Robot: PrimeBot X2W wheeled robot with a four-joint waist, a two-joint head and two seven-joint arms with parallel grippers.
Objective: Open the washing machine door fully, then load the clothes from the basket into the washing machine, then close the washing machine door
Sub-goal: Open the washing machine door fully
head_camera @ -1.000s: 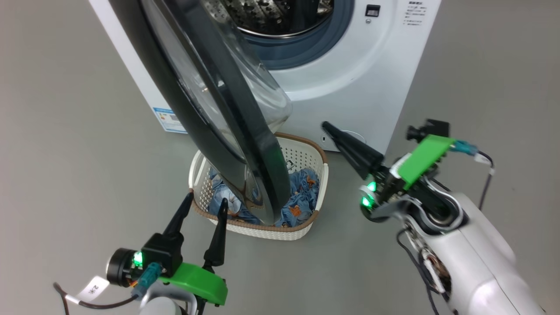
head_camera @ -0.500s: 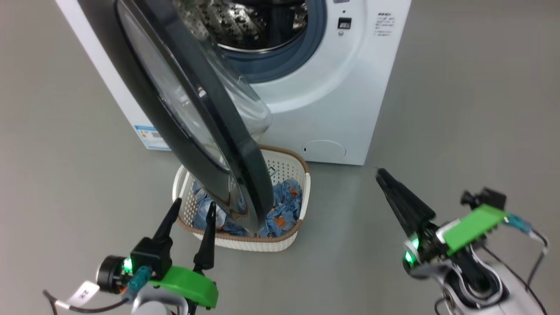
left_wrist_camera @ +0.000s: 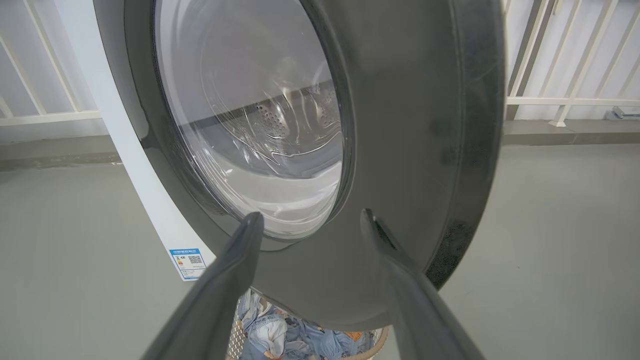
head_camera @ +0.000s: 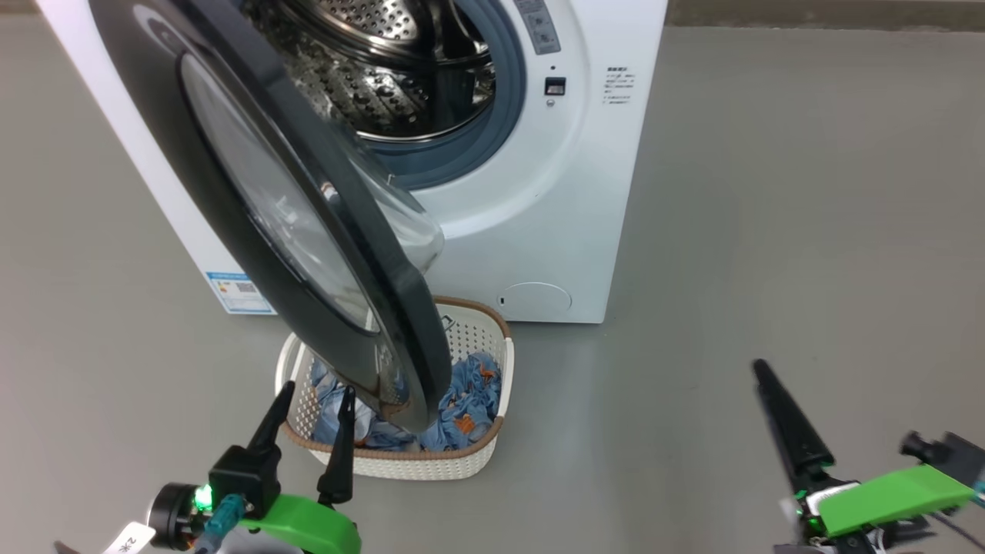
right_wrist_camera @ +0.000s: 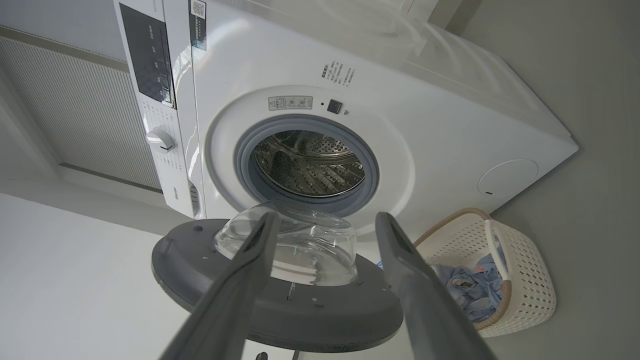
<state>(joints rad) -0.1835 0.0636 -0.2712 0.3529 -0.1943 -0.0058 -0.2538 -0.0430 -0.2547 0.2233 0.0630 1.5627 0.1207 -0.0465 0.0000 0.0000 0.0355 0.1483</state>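
Observation:
The white washing machine (head_camera: 554, 192) stands with its steel drum (head_camera: 369, 69) exposed. Its black-rimmed door (head_camera: 262, 223) is swung out and hangs over the cream basket (head_camera: 415, 468) on the floor in front. Light blue clothes (head_camera: 465, 400) lie in the basket, partly hidden by the door. My left gripper (head_camera: 315, 390) is open just in front of the basket's near rim; in the left wrist view its fingers (left_wrist_camera: 311, 215) point at the door's outer face (left_wrist_camera: 400, 125). My right gripper (head_camera: 762, 371) is at the lower right, away from the machine, open and empty (right_wrist_camera: 327, 216).
Grey floor spreads to the left and right of the machine. A blue label sticker (head_camera: 240, 291) sits low on the machine's side, and a round cover (head_camera: 535, 296) low on its front. The control panel with a knob (right_wrist_camera: 160, 140) is above the drum opening. A white railing (left_wrist_camera: 575, 100) runs behind.
My right gripper has opened and drawn back from the machine's front toward the lower right. The head camera has shifted, bringing more of the drum into view. The left gripper stays open by the basket.

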